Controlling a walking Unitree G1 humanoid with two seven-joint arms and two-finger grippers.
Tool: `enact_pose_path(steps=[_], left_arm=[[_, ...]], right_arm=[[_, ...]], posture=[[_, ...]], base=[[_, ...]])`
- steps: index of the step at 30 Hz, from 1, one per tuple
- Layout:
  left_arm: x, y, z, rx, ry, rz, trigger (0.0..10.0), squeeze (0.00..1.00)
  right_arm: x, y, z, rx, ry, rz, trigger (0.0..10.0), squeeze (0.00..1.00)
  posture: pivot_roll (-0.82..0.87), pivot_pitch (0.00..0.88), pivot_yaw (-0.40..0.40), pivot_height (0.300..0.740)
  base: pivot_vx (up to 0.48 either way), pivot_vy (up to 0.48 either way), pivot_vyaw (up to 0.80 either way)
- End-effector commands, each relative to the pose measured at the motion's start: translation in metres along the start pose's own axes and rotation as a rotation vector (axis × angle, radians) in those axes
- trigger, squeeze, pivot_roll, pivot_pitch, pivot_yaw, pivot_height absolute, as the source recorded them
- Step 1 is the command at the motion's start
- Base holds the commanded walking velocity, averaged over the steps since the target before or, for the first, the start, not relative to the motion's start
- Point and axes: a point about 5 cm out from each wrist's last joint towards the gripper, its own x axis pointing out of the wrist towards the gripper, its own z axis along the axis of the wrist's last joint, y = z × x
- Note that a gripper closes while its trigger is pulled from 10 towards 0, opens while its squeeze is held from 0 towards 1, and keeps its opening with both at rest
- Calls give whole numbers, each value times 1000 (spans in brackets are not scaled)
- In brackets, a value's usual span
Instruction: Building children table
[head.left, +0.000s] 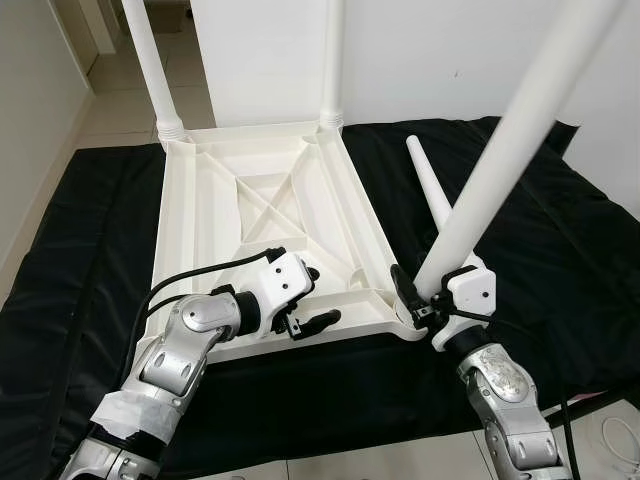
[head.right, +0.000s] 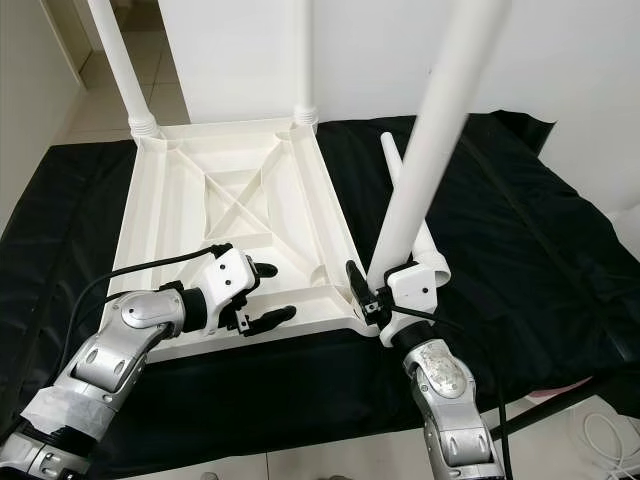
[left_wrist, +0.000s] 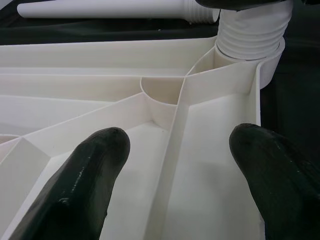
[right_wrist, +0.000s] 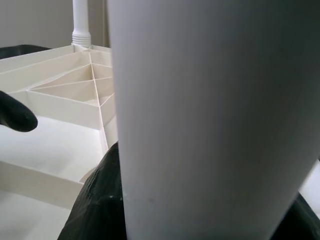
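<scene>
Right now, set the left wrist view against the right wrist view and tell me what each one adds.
Left wrist view: the left gripper, open above the ribs of the upturned tabletop, the threaded end of the held leg seated at the corner socket, and a loose leg lying on the black cloth.

Right wrist view: the right gripper shut around that leg's shaft, and a far leg standing upright in its corner.

Both: the white ribbed underside of the tabletop and the leg being fitted.
</scene>
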Motion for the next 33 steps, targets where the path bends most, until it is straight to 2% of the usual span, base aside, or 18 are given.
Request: enact_pose_path(steps=[1,8,14,18,27,33], left_arm=[[-3,6,1,8,8,91,10000,0],[-2,8,3,12,6,99,10000,0],[-3,9,3,14,4,106,10000,0],[-3,11,4,19,5,106,10000,0],[-2,13,6,28,-1,117,10000,0],[-2,12,7,29,-3,122,10000,0]], right_arm=[[-6,4,-16,-12,89,42,10000,0],[-11,1,-17,-67,80,92,10000,0],[-16,2,-23,-57,100,110,10000,0],[-14,0,-23,23,132,96,10000,0],[-9,-7,-22,66,200,162,10000,0],[-8,-9,-22,100,214,159,10000,0]], posture=[[-28,47,5,740],[-30,54,6,740],[-29,60,9,740],[-29,70,10,740],[-28,73,3,740],[-26,79,-2,740]], base=[[0,0,0],[0,0,0],[0,0,0],[0,0,0],[0,0,0],[0,0,0]])
